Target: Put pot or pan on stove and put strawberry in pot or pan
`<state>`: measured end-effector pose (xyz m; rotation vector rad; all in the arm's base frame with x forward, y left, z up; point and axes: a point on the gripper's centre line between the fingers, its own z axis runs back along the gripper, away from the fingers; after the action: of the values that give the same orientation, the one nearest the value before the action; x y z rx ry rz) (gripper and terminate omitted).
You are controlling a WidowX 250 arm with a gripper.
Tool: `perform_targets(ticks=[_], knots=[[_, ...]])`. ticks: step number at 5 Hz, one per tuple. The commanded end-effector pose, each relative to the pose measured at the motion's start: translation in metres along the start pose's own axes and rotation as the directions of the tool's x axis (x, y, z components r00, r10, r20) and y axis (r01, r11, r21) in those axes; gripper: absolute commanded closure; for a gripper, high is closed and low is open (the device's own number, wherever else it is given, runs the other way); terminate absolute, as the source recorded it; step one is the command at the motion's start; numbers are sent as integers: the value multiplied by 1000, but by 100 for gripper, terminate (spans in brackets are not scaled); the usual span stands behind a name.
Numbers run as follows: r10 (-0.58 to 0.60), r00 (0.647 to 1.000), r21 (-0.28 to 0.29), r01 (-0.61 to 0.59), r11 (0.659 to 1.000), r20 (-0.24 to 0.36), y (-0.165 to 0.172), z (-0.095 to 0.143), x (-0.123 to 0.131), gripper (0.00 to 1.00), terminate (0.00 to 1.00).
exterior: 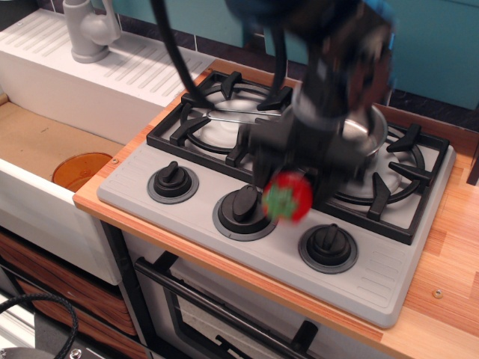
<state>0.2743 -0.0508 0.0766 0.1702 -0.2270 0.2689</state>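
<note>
The shiny steel pan [366, 134] sits on the right burner of the grey stove [196, 224], its wire handle [238, 114] reaching left over the left burner. My gripper [293, 182], blurred by motion, hangs in front of the pan and is shut on the red strawberry [288, 199]. The strawberry is off the stove surface, just above and between the middle knob [243, 206] and the right knob [328, 243]. The arm hides most of the pan's inside.
A left knob [173, 181] stands at the stove's front. A sink with an orange plate [81, 169] lies to the left, with a white drainboard and faucet [88, 30] behind. The wooden counter [449, 247] runs to the right.
</note>
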Motion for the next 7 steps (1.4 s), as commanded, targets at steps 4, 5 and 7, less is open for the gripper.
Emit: perform_targets(ticks=[4, 5, 7], knots=[[11, 1000, -86, -13, 996, -21, -14, 61, 63, 100, 0], [8, 1000, -109, -8, 994, -1, -23, 48, 82, 100, 0], [-7, 999, -129, 12, 992, 32, -35, 31, 105, 100, 0]])
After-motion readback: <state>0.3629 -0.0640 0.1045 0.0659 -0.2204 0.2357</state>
